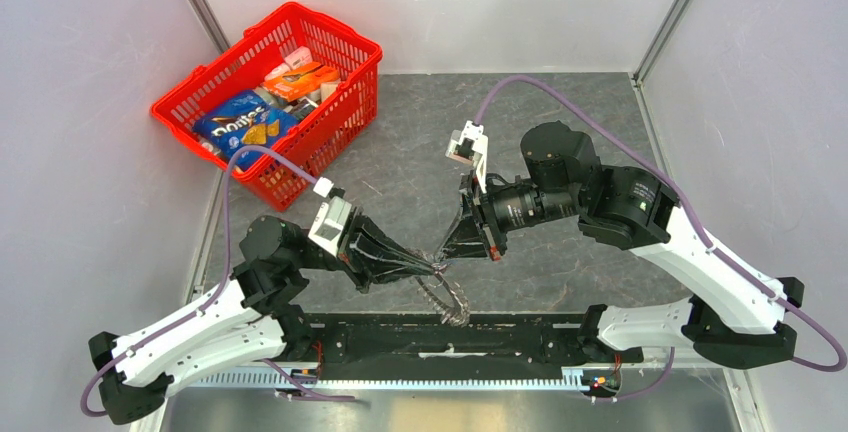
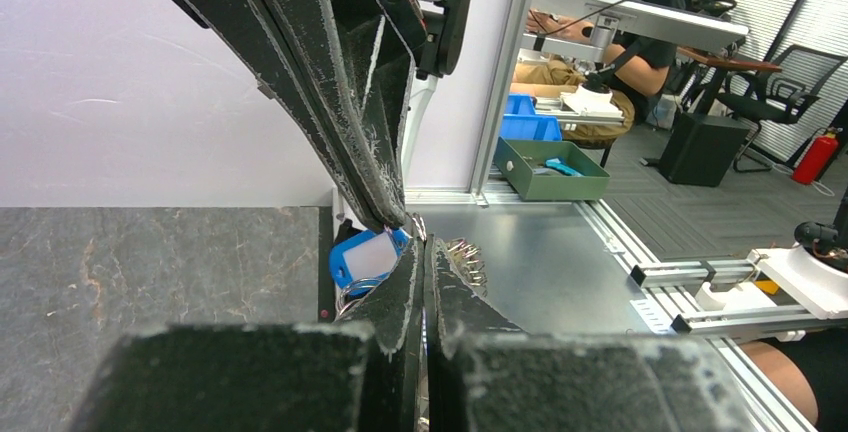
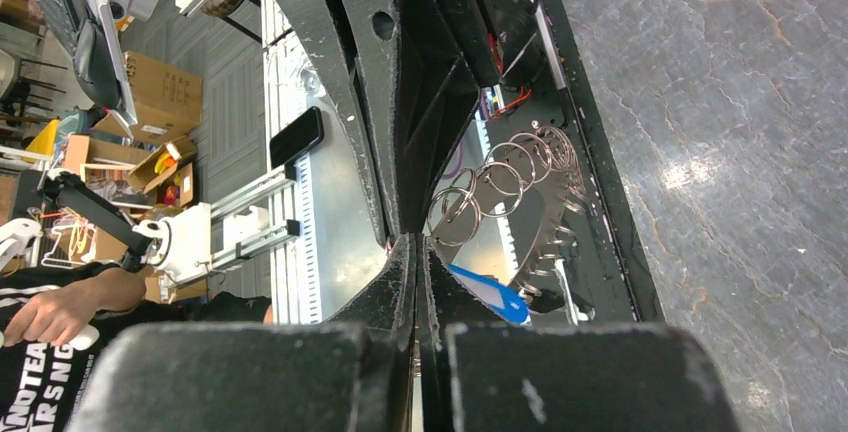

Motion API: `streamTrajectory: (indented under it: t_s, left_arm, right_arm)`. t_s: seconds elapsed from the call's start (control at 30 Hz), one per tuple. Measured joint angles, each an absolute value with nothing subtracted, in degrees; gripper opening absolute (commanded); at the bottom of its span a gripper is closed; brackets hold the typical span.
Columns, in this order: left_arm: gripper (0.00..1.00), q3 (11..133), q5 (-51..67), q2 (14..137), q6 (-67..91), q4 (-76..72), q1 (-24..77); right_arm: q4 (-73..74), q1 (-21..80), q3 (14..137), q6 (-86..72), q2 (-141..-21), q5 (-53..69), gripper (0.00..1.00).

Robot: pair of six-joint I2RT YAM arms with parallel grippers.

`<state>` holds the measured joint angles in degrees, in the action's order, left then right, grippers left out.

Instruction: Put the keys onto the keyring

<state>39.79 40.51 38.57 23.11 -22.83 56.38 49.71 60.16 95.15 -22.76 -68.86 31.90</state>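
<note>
My two grippers meet tip to tip above the table's near edge. The left gripper (image 1: pixel 432 268) is shut, with a bit of silvery keyring (image 2: pixel 417 224) showing at its tips. The right gripper (image 1: pixel 447 256) is shut on the same bunch. Below them hangs a chain of wire rings (image 3: pixel 492 178) with a fan of small silvery keys (image 3: pixel 558 242), also seen from above (image 1: pixel 452 302) and in the left wrist view (image 2: pixel 466 258). A blue tag (image 2: pixel 368 257) hangs with them and also shows in the right wrist view (image 3: pixel 492 298). What the pads pinch is hidden.
A red basket (image 1: pixel 340 112) with snack packs stands at the back left of the grey table (image 1: pixel 560 112). The black rail (image 1: pixel 450 347) between the arm bases lies just under the hanging keys. White walls enclose the cell.
</note>
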Motion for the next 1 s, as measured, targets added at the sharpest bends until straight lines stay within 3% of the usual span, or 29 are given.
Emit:
streamTrajectory:
  t_s: [1.0]
  left_arm:
    - [0.02,39.79,37.56,36.51,23.09,-22.39,56.38]
  right_arm:
    - [42.72,60.16,90.28,-28.91,-66.00,30.92,0.00]
